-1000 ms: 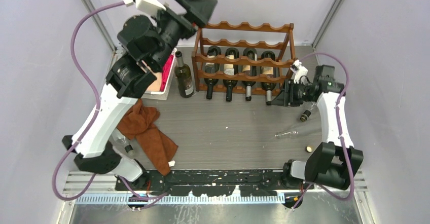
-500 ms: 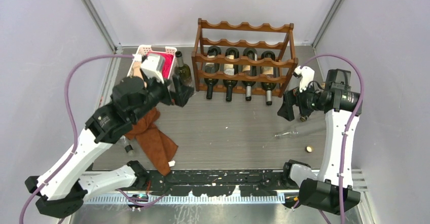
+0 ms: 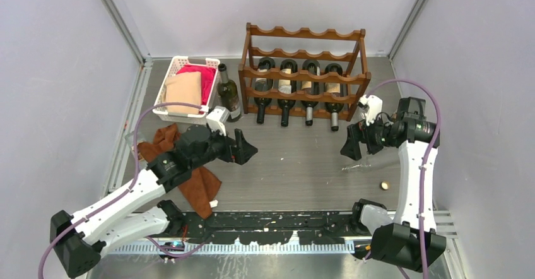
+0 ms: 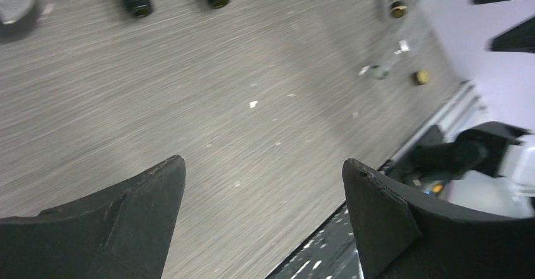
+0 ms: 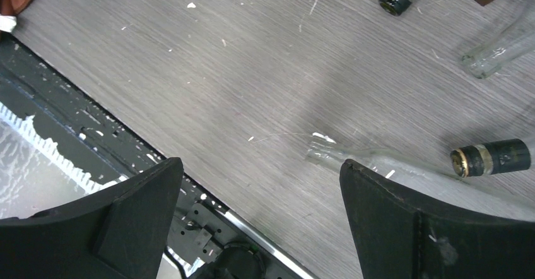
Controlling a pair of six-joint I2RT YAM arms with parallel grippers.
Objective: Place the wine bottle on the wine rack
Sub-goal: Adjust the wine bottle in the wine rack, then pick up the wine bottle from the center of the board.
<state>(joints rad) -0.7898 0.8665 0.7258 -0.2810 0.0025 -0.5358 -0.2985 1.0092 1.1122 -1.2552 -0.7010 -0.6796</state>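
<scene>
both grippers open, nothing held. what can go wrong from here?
1. The upright wine bottle stands close between the white basket and the wine rack; a sideways approach by the left gripper could tip it.
2. A clear bottle lies on its side below the open right gripper, beside a dark bottle; a nudge could roll either.

Robot lab enclosure: plain lilac walls [image 3: 57, 71], aluminium corner posts [image 3: 117, 20], grey tabletop [image 3: 290, 172], perforated mounting rail [image 3: 277, 219].

Wine rack [image 3: 305, 33] dk red-brown; basket [image 3: 197, 59] white, holds red cloth [image 3: 205, 77] + tan cloth [image 3: 183, 91]; table [image 3: 296, 165] grey woodgrain; rag [image 3: 200, 187] rust-brown.
</scene>
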